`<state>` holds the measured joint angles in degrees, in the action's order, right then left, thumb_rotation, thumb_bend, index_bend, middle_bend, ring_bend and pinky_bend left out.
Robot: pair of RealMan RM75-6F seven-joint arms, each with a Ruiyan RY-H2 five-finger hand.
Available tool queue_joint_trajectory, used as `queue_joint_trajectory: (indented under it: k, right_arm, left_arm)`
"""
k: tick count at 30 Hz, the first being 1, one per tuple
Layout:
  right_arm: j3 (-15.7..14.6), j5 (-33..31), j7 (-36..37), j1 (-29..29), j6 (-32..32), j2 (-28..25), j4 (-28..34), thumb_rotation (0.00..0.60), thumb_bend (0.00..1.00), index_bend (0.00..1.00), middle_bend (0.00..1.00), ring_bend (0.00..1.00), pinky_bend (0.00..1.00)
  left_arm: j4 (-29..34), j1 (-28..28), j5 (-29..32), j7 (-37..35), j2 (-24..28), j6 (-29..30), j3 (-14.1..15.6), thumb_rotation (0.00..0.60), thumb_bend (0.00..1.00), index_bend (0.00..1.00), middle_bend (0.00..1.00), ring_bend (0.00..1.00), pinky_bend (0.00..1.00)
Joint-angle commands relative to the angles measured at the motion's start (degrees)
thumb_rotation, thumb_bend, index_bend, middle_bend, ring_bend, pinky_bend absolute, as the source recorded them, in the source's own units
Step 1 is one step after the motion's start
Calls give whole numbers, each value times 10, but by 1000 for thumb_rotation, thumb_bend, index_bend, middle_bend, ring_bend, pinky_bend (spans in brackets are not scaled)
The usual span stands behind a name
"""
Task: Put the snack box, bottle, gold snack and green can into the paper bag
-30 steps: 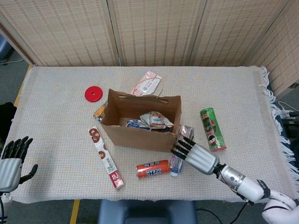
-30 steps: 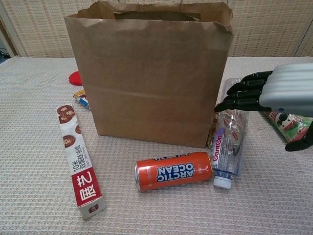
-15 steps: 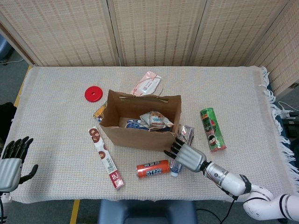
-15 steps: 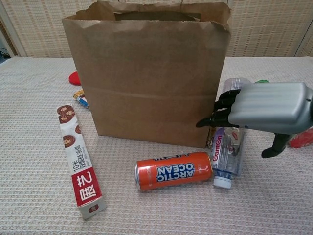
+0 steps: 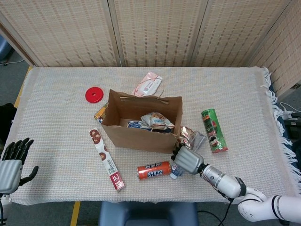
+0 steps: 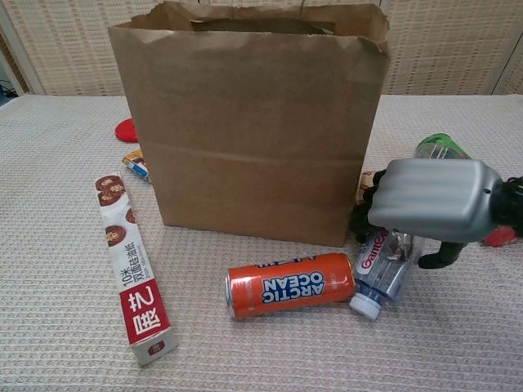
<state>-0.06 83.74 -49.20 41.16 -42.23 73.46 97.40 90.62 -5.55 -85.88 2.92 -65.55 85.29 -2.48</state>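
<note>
Covering the clear bottle (image 6: 377, 273) beside the paper bag (image 6: 253, 122), the right hand (image 6: 429, 200) curls its fingers over it; whether it truly grips, I cannot tell. The left hand (image 5: 11, 162) hovers over the table's left side, fingers spread. The green can (image 5: 214, 130) lies right of the bag.

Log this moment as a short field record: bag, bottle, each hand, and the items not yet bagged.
bag: paper bag upright, open, some snacks already inside
bottle: clear bottle lying by the bag's right corner, cap toward the camera, next to the orange can
right hand: right hand lying over the bottle; grip cannot be confirmed
left hand: left hand above the table's left edge, fingers apart, holding nothing
still out: snack box, green can
</note>
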Motion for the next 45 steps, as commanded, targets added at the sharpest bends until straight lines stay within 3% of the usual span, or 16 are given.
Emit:
queue_joint_trajectory:
  k: [1,11,17,21,26,28,30,34,42,45]
  right_arm:
    - [-7,7,4,-5,-14,-18,13,600,240,539,492,500,541]
    - [3,65,56,-36,-123,-124,104,600,247,587,519,506,543]
    - [52,77,110,-49,-205,-170,151,600,246,584,519,506,543]
    - [103,66,122,-44,-248,-188,176,600,246,584,519,506,543]
    - [131,50,115,-38,-261,-193,187,600,246,584,519,506,543]
    - [159,22,92,-26,-267,-194,193,600,246,581,519,506,543]
    - [190,-45,37,4,-242,-186,196,600,246,575,519,506,543]
    - [206,-136,-56,52,-217,-147,197,600,246,573,519,506,543]
    - [191,-237,-199,137,-217,-39,143,600,246,557,519,506,544]
    - [181,-247,-219,151,-228,-10,130,600,245,456,508,452,501]
  left_arm:
    - [0,0,0,0,0,0,0,600,350,0,0,0,0]
    - [1,1,1,5,-1,2,0,600,349,0,0,0,0]
    - [2,1,2,9,-3,3,-1,600,349,0,0,0,0]
    - [2,1,2,10,-3,3,-1,600,349,0,0,0,0]
    - [2,1,2,9,-2,2,-1,600,347,0,0,0,0]
    - [2,1,2,9,-2,2,-1,600,347,0,0,0,0]
    - [2,1,2,8,-2,2,-1,600,347,0,0,0,0]
    - [1,1,1,5,-1,2,0,600,350,0,0,0,0]
    - [-1,0,-1,-4,1,-1,0,600,349,0,0,0,0]
    - [-2,-1,-2,-7,1,-1,1,600,349,0,0,0,0]
